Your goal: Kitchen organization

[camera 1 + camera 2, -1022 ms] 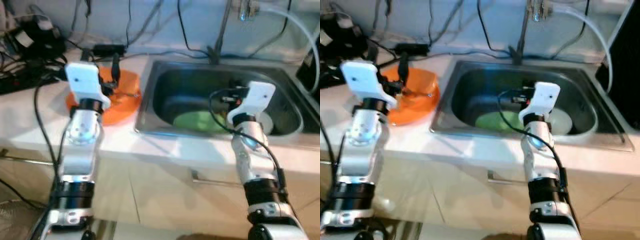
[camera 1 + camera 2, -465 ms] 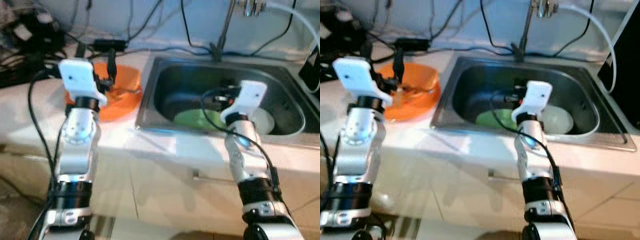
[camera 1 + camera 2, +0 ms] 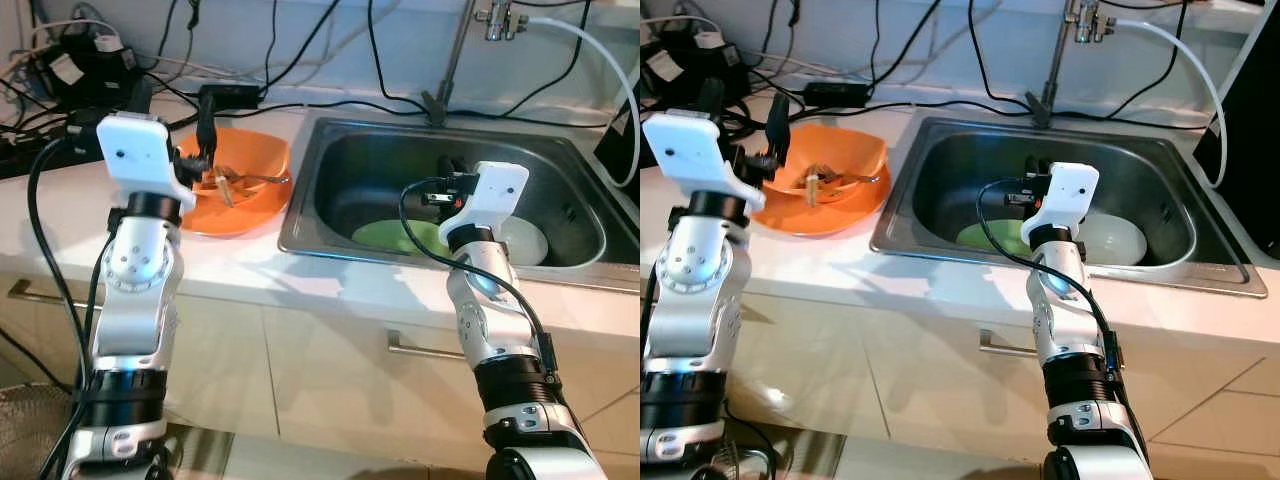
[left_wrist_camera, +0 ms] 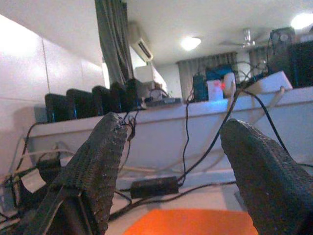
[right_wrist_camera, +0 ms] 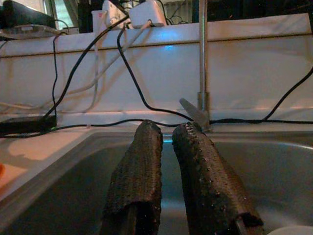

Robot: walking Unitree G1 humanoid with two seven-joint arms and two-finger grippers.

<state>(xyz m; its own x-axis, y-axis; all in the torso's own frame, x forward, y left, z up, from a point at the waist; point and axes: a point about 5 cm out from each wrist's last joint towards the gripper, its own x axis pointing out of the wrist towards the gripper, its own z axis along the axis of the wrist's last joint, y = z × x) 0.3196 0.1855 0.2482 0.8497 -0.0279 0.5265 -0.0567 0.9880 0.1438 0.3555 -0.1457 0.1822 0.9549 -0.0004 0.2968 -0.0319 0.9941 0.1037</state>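
Left eye view: beside the sink [image 3: 330, 150], the orange bowl [image 3: 240, 180] is met just under the left gripper [image 3: 205, 125], fingers apart; right gripper [image 3: 447, 180], nearly closed, is held over the sink.

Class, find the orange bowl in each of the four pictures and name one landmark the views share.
Left eye view: orange bowl on the counter, left of the sink, behind the left gripper.
Right eye view: same spot, upper left.
Left wrist view: orange rim low between the open fingers.
Right wrist view: an orange sliver at the edge, probably the bowl.
Shared landmark: the black cables.
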